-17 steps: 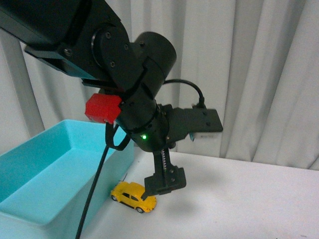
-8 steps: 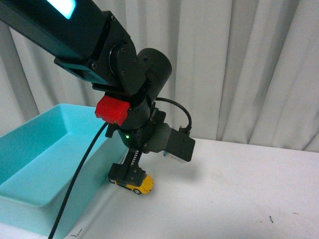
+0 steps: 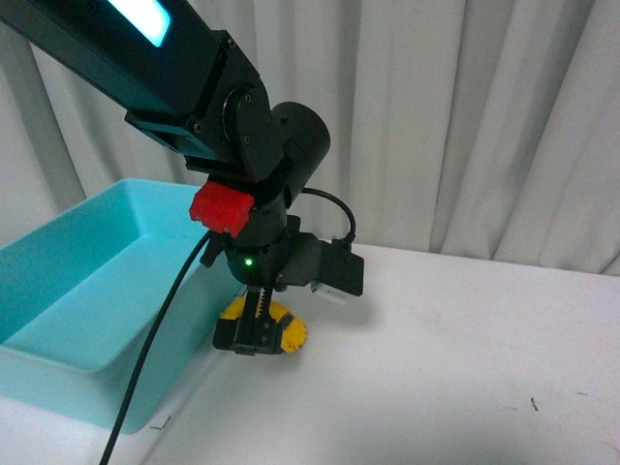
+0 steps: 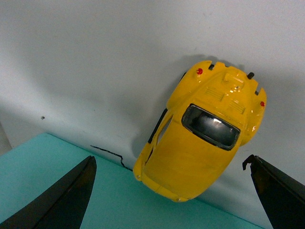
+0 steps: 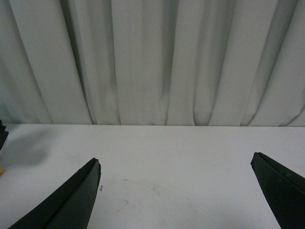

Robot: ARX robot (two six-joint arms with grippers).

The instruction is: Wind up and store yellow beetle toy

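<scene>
**Toy** [image 4: 200, 138]: small car of rounded Beetle shape. The body is glossy yellow. The rear window is dark with a bright glare on it. There are ribbed vents on the lid below the window, two small red tail lights and black stubs at the rear edge. A dark side window shows along one flank. It stands on the white desk [image 3: 465, 368], just beside the outer wall of the bin [image 3: 87, 291]. In the front view it sits lower centre-left, mostly hidden behind the arm's tip, with only yellow slivers showing.

**Left gripper** [image 4: 169, 159]: lowered over the toy. Its jaws are spread wide, one on each side of the car, and neither touches it.

**Right gripper** [image 5: 176, 158]: jaws spread wide with nothing between them, over bare desk and facing the curtain [image 5: 152, 62].

**Bin**: turquoise, rectangular and open-topped, at the left of the front view.
</scene>
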